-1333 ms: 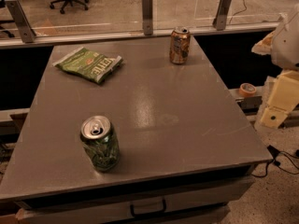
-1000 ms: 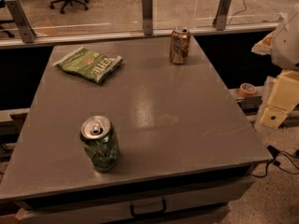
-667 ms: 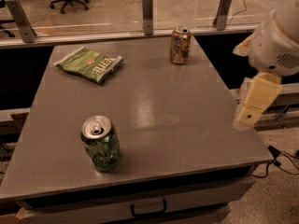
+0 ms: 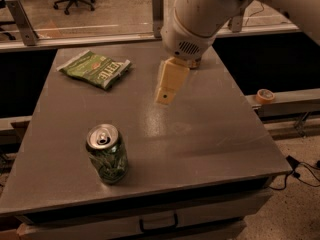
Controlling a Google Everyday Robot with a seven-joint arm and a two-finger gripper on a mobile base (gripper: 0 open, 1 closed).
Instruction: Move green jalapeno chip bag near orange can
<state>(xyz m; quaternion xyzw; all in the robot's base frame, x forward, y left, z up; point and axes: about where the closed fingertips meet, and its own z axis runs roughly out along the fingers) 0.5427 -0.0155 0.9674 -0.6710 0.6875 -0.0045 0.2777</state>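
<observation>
the gripper (image 4: 167,86) hangs well above the desk (image 4: 210,129), to the right of the green jalapeno chip bag (image 4: 95,69) and clear of it, its cream tip tilted down and leftward; i cannot tell whether the jaws are open or closed, and nothing shows in them. the bulky white arm (image 4: 200,14) rises from it, up and right of the bag, and covers the far desk edge there, so the orange can cannot be made out. the bag lies flat at the far left of the desk. a green can (image 4: 106,154) stands upright well nearer than the bag. a tape roll (image 4: 264,95) sits far right of the bag, off the desk.
</observation>
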